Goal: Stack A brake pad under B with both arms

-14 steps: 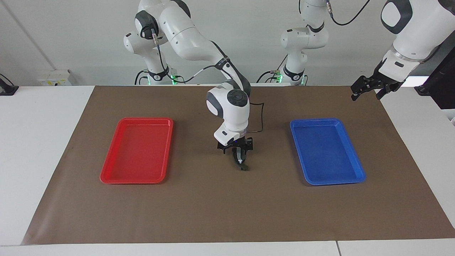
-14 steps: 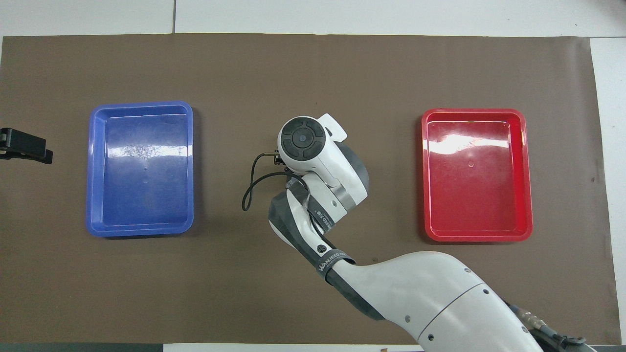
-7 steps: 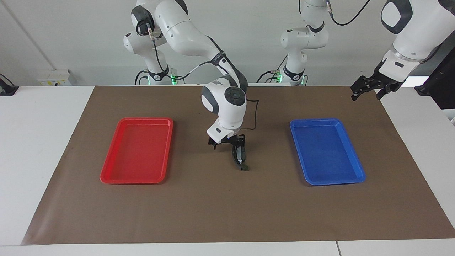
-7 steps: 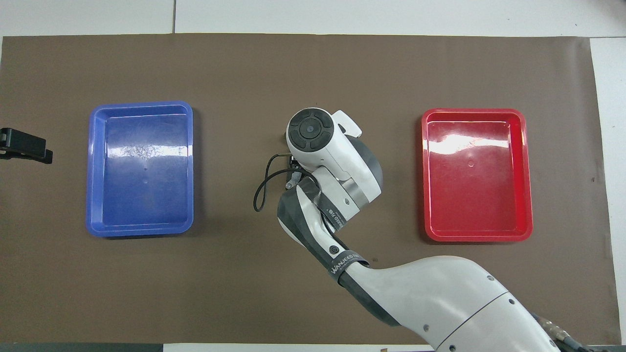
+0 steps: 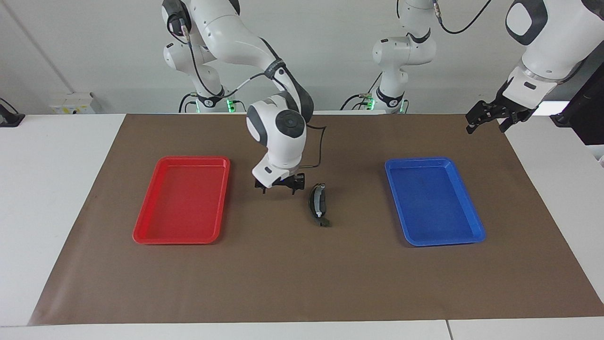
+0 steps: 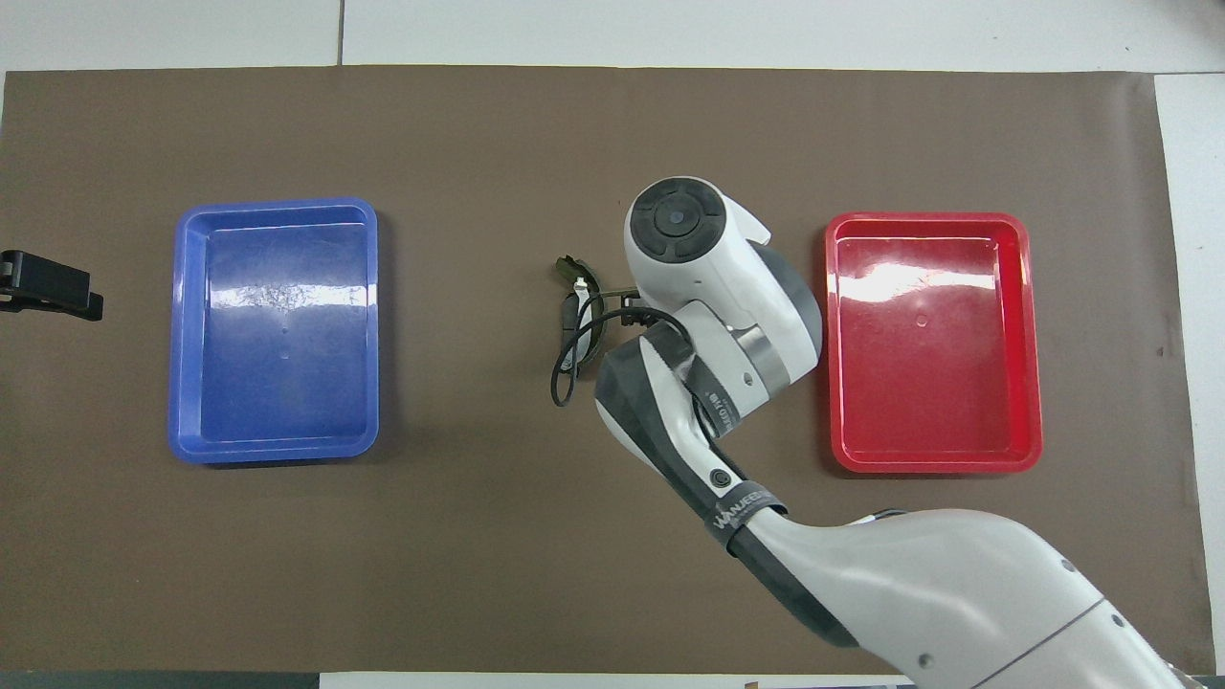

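Note:
B (image 5: 317,202), the long curved black piece with silver-grey patches, lies on the brown mat between the two trays. It also shows in the overhead view (image 6: 574,321), partly crossed by the arm's cable. A dark stubby bit, which I take for the A brake pad (image 5: 324,222), sticks out from under B's end farther from the robots; the rest of it is hidden. My right gripper (image 5: 279,184) hangs open and empty just above the mat, beside B toward the red tray. My left gripper (image 5: 488,120) waits open in the air over the mat's edge at the left arm's end.
An empty red tray (image 5: 141,233) lies toward the right arm's end and an empty blue tray (image 5: 476,233) toward the left arm's end. The brown mat (image 5: 302,283) covers most of the white table. The right arm's wrist hides its gripper in the overhead view.
My right gripper has come away from B, risen a little and moved sideways toward the red tray. B stays on the mat. The left arm has not moved.

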Action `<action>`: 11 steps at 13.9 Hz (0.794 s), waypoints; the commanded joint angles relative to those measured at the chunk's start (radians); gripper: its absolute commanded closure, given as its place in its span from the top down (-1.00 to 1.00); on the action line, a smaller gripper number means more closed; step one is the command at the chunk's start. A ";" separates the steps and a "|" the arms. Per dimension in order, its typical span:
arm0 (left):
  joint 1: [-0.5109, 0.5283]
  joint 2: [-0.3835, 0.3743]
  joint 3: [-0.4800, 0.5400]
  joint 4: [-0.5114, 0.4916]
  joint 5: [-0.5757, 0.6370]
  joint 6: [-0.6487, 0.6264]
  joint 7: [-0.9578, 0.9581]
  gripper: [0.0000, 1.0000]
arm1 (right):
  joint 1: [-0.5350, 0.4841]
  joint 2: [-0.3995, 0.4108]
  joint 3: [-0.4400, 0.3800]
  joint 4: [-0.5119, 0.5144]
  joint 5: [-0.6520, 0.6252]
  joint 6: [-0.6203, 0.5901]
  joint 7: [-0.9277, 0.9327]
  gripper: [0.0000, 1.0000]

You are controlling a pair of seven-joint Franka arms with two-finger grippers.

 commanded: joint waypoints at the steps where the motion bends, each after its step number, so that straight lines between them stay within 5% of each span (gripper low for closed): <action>1: 0.008 -0.027 -0.002 -0.030 -0.008 0.009 0.009 1.00 | -0.110 -0.151 0.014 -0.081 -0.015 -0.040 -0.048 1.00; 8: 0.008 -0.027 -0.002 -0.030 -0.008 0.009 0.009 1.00 | -0.377 -0.416 0.011 -0.066 0.005 -0.250 -0.282 1.00; 11: 0.008 -0.027 -0.002 -0.030 -0.009 0.009 0.009 1.00 | -0.451 -0.452 0.008 0.008 0.017 -0.391 -0.370 1.00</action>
